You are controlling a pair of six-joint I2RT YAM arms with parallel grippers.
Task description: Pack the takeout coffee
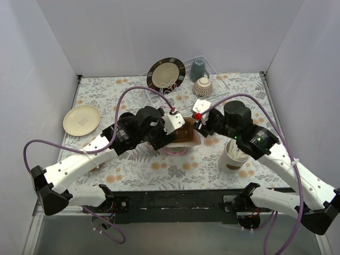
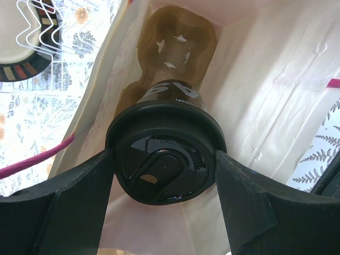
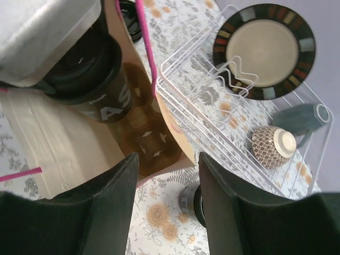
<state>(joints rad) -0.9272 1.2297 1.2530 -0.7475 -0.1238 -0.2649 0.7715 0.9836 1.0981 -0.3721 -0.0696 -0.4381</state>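
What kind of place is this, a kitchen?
Probably a pretend kitchen or café counter in a plain-walled booth: a flowery tablecloth, a dish rack holding a plate, and a lidded coffee cup in a paper bag.

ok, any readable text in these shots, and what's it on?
"AS": large pale letters on the side of the cup; any further letters are hidden.
"CAUTI": embossed on the lid; the rest is unreadable.
Small print by the large letters: too blurred to read.
No other text visible.

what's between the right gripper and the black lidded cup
In the right wrist view, the tan paper bag and its brown cardboard cup carrier lie between the right gripper and black lidded paper cup.
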